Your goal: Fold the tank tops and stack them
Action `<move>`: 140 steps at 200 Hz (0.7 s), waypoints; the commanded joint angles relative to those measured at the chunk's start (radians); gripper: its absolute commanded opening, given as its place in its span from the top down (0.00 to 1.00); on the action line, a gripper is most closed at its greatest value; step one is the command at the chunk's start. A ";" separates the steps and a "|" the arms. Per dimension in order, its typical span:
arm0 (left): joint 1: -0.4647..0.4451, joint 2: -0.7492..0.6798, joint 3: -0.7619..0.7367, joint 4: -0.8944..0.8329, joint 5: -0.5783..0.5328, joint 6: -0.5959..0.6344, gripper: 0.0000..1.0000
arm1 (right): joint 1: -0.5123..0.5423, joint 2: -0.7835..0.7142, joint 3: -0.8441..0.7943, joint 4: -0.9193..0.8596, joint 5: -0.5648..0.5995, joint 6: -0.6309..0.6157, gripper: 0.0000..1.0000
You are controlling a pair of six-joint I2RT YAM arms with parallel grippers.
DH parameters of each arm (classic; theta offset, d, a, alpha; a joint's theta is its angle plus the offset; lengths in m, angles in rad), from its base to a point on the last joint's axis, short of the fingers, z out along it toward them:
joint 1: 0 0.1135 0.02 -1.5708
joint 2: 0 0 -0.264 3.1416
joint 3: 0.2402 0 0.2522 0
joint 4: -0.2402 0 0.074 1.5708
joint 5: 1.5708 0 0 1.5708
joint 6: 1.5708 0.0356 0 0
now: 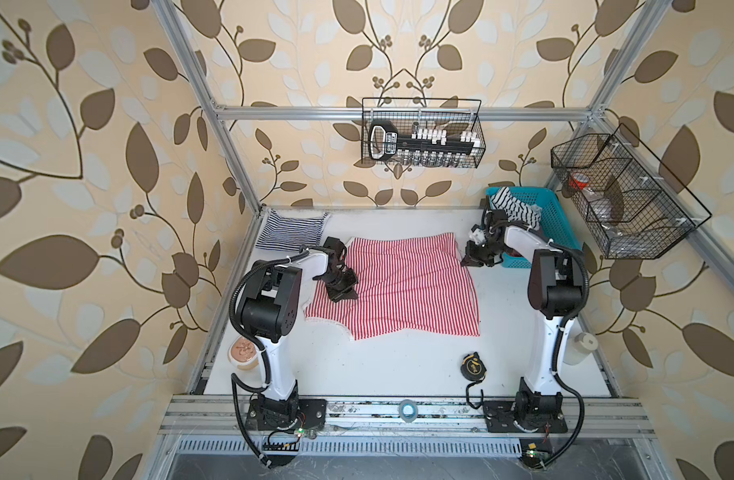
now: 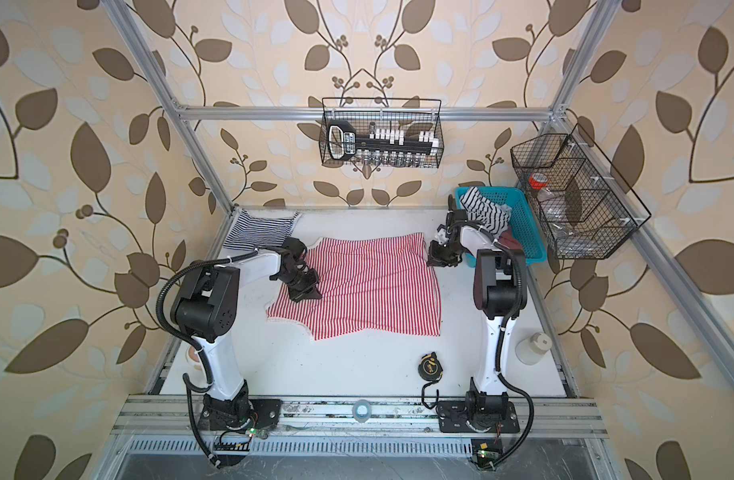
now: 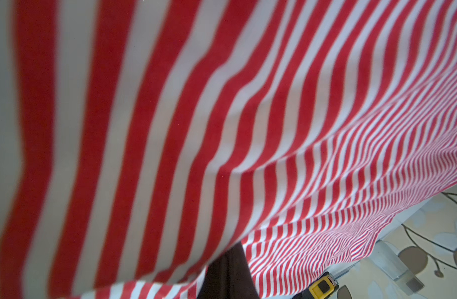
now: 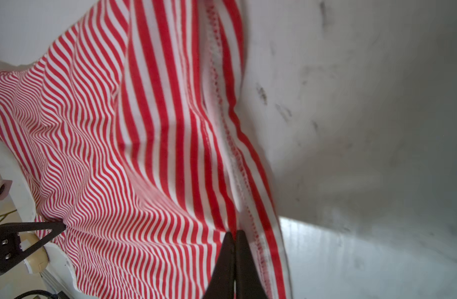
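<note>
The red-and-white tank top [image 1: 411, 286] lies spread open across the middle of the white desk [image 1: 378, 365]. The left claw [image 1: 345, 294] is closed, pinching the cloth near the top's left edge; in the left wrist view, raised striped cloth fills most of the picture. The right claw [image 4: 234, 234] is closed too, its tips meeting on the cloth just inside the stitched hem near the far right corner. The navy-and-white tank top [image 1: 290, 229] lies folded in the desk's far left corner.

The red-and-white tank top [image 1: 402, 286] is lying spread, slightly rumpled, at the table [image 1: 378, 365] centre; the navy-and-white tank top [image 1: 290, 230] is lying folded at its far left corner.
</note>
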 commanded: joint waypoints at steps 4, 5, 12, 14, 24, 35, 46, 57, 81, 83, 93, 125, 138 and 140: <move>0.024 0.107 -0.082 -0.057 -0.220 0.002 1.00 | -0.023 -0.068 -0.033 0.029 0.057 0.014 1.00; 0.024 0.107 -0.082 -0.057 -0.220 0.003 1.00 | -0.024 -0.069 -0.033 0.030 0.059 0.014 1.00; 0.024 0.107 -0.081 -0.056 -0.220 0.002 1.00 | -0.025 -0.071 -0.037 0.030 0.070 0.017 1.00; 0.024 0.107 -0.081 -0.056 -0.220 0.003 1.00 | -0.025 -0.072 -0.038 0.032 0.073 0.018 1.00; 0.024 0.109 -0.081 -0.056 -0.220 0.003 1.00 | -0.025 -0.070 -0.044 0.036 0.085 0.022 1.00; 0.024 0.112 -0.081 -0.054 -0.218 0.002 1.00 | -0.025 -0.064 -0.047 0.036 0.087 0.026 1.00; 0.024 0.114 -0.078 -0.054 -0.212 0.000 1.00 | -0.024 -0.056 -0.052 0.039 0.074 0.024 1.00; 0.024 0.111 -0.067 -0.057 -0.199 -0.005 1.00 | -0.020 -0.047 -0.050 0.036 0.054 0.018 0.85; 0.023 0.079 -0.013 -0.067 -0.152 -0.015 0.93 | -0.012 -0.050 -0.038 0.046 0.050 0.020 0.69; 0.023 0.075 -0.005 -0.071 -0.149 -0.015 0.92 | -0.012 -0.051 -0.037 0.048 0.047 0.021 0.68; 0.021 0.056 0.035 -0.088 -0.141 -0.015 0.88 | -0.011 -0.058 -0.026 0.061 0.034 0.029 0.67; 0.015 0.021 0.196 -0.144 -0.120 -0.009 0.79 | -0.001 -0.034 0.057 0.099 0.005 0.056 0.67; 0.016 0.041 0.275 -0.165 -0.114 -0.005 0.78 | 0.004 0.002 0.115 0.097 -0.010 0.064 0.70; 0.015 0.046 0.291 -0.169 -0.114 -0.004 0.79 | 0.004 0.009 0.123 0.097 -0.015 0.066 0.71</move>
